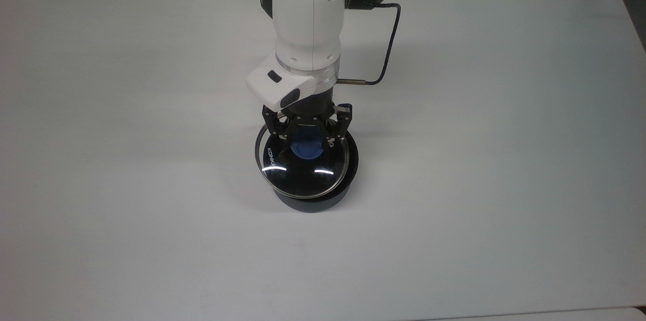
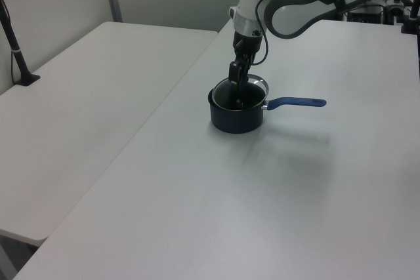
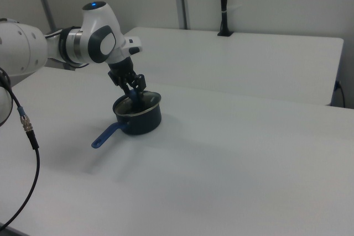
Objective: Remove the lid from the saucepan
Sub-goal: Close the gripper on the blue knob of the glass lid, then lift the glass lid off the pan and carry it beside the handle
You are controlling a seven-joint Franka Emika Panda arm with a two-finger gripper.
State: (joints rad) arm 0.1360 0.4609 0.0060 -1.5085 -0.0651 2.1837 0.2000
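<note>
The lid (image 1: 301, 167) sits over the saucepan (image 1: 323, 199) but skewed, its rim overhanging the pot wall toward the top view's left. Glass with a metal rim, so I judge it stiff, slick and breakable if dropped, and fairly light; the blue knob (image 1: 308, 145) at its centre is the only sensible hold. The tool (image 1: 309, 140) straddles that knob, fingers part open and closing around it. The top view gives the white lettering and the sideways offset; the left view instead gives the pot's long blue handle (image 2: 296, 102) pointing to the left view's right along the surface (image 2: 275, 188).
</note>
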